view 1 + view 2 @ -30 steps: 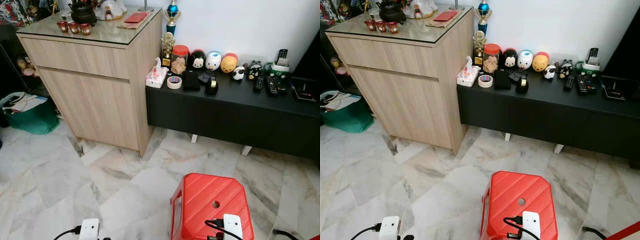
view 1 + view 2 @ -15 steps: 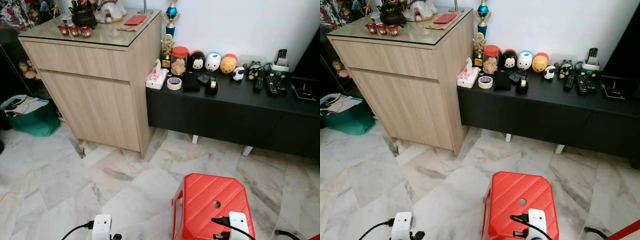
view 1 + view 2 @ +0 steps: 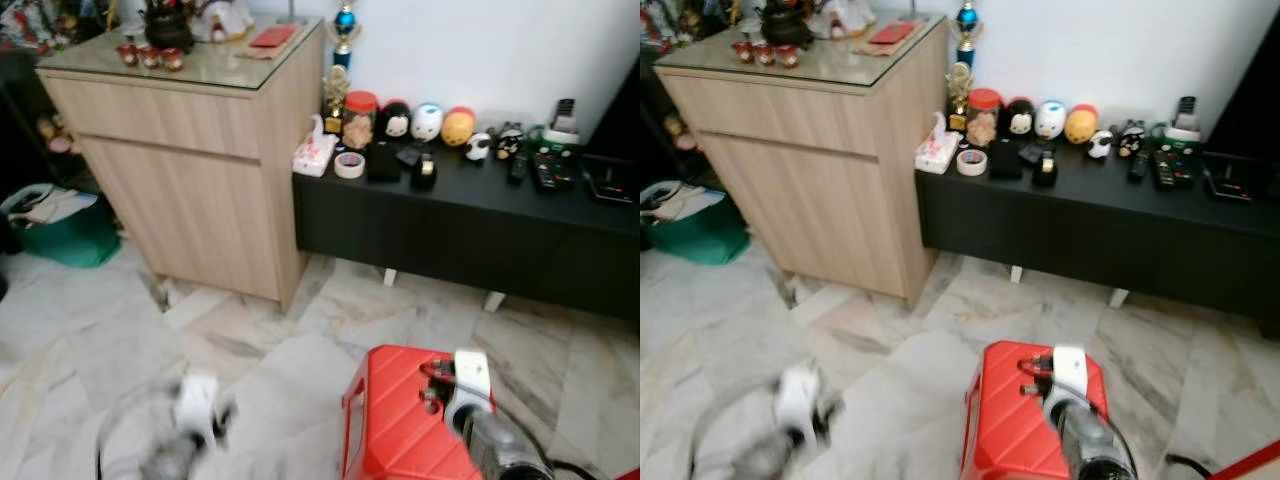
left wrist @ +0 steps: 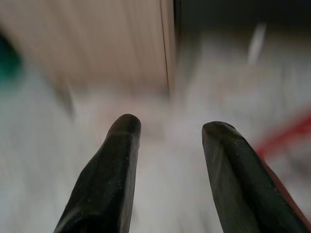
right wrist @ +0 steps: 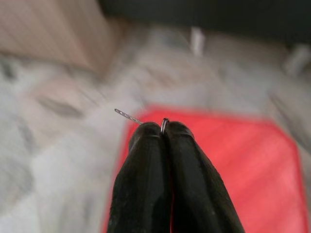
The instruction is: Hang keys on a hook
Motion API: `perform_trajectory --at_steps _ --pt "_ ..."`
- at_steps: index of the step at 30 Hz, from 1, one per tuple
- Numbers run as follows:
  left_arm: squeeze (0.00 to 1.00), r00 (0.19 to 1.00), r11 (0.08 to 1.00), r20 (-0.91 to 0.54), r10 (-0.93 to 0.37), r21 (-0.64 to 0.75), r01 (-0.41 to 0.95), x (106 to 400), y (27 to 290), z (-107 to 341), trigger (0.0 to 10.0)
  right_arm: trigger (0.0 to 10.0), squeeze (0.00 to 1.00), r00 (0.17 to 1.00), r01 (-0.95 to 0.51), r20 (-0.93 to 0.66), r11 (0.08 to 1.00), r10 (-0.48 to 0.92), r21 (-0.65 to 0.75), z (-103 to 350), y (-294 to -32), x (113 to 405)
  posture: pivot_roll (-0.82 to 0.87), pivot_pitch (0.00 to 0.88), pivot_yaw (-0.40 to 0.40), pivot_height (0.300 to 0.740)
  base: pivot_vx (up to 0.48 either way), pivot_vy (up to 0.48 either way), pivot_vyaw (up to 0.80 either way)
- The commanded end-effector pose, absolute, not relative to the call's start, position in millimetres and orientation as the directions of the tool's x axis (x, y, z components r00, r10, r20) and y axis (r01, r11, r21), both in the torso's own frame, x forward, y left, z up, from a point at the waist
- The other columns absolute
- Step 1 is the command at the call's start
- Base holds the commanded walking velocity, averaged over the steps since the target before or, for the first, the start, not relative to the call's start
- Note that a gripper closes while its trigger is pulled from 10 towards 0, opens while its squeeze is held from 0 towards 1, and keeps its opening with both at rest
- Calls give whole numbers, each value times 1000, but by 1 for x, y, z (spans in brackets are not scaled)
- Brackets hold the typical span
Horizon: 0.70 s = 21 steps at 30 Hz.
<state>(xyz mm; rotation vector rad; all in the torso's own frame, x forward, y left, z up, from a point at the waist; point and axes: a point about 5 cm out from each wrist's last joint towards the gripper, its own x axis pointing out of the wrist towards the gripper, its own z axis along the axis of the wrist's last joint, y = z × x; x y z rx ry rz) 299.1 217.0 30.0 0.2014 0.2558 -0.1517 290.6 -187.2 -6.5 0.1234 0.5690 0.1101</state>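
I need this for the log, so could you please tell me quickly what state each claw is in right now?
Left claw: open, nothing between its black fingers.
Right claw: closed on a thin metal key ring, above the red plastic stool.

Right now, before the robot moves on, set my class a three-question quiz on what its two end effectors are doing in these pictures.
1. True or false: the left end effector has its fingers spread apart with nothing between them.
2. Which thing lies behind the right end effector in its wrist view? A. red stool B. green bag C. roll of tape
3. In a few words: what is pinched at the tips of the right end effector?

Key
1. True.
2. A.
3. A thin metal ring, probably the key ring; the keys themselves cannot be made out.
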Motion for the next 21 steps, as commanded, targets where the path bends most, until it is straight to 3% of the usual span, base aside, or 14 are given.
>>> perform_trajectory --at_steps 1,5,7,11,15,21 --pt "0 939 957 -276 -204 144 250 295 202 24 10000 10000 0 856 -124 -483 980 186 158 4 -185 300 8 0 -25 740 0 0 0" --pt "0 883 861 -221 -415 217 460 308 187 48 10000 10000 0 825 -398 -403 913 397 87 39 -165 327 7 0 -27 740 0 0 0" --pt "0 865 835 -228 -447 240 494 308 185 50 10000 10000 0 818 -417 -402 905 412 78 40 -163 327 7 0 -27 740 0 0 0" --pt "0 733 716 -245 -635 170 677 303 175 64 10000 10000 0 737 -545 -387 826 554 145 50 -149 329 18 0 -39 740 0 0 0" --pt "0 658 631 -240 -714 187 753 299 164 75 10000 10000 0 651 -660 -406 742 642 116 58 -143 325 12 0 -40 740 0 0 0" --pt "0 583 532 -263 -769 240 812 297 148 84 10000 10000 0 644 -672 -386 730 660 127 67 -141 325 8 0 -44 740 0 0 0"
